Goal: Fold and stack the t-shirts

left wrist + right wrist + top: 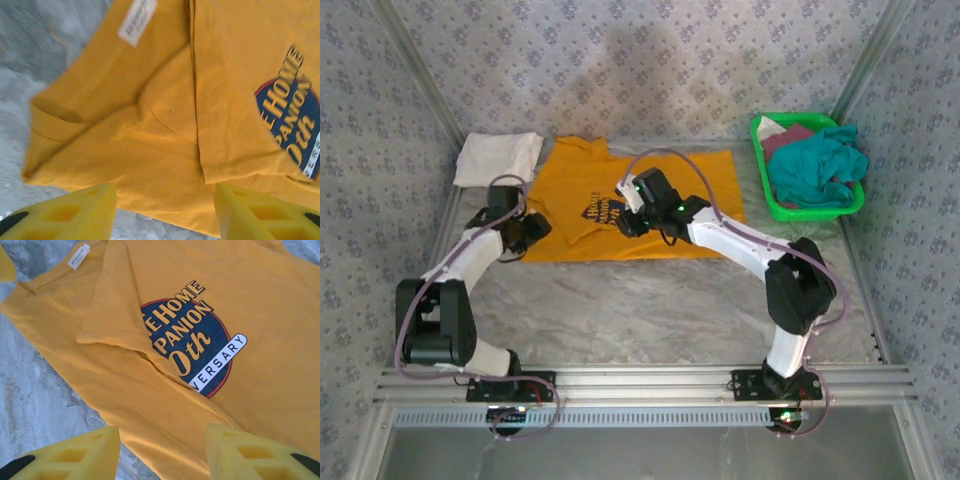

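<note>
1. White t-shirt (pixel 498 158): folded, at the far left of the grey marbled table (pixel 650 310), just beside the mustard shirt's collar end.
2. Left gripper (pixel 538 228): over the mustard shirt's left edge. In the left wrist view its yellow fingers (pixel 62 212) stand apart and released, with nothing between them.
3. Mustard-orange t-shirt (pixel 570 175): spread flat mid-table, with its near side and sleeve turned in over part of the navy chest print (pixel 192 342). The neck label (pixel 79 256) is exposed.
4. Right gripper (pixel 628 222): above the print, with its fingers (pixel 250 452) parted and grasping nothing.
5. Green basket (pixel 810 213): at the far right, holding the crumpled teal t-shirt (pixel 815 165) and the maroon t-shirt (pixel 788 135).
</note>
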Robot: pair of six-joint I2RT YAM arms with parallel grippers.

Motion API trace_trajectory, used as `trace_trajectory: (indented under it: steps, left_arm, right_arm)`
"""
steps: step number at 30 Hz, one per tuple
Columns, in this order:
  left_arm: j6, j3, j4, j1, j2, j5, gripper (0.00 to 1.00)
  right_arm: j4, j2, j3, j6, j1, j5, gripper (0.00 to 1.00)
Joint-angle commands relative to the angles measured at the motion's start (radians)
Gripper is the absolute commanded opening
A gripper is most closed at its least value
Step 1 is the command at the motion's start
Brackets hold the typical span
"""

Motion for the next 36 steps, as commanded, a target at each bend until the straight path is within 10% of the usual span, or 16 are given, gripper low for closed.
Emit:
trace_trajectory:
  steps: [1, 15, 36]
  left_arm:
    - [-0.006, 0.042, 0.041, -0.063, 0.059, 0.063, 0.50]
    - [-0.054, 0.122, 0.146, -0.163, 0.320, 0.081, 0.45]
    - [0.006, 0.342, 0.030, -0.178, 0.392, -0.030, 0.00]
  right_arm:
    - [0.031, -0.006, 0.004, 0.015, -0.071, 0.011, 0.49]
    - [0.200, -0.200, -0.303, 0.114, -0.134, -0.013, 0.47]
    - [0.212, -0.219, -0.330, 0.140, -0.140, -0.007, 0.47]
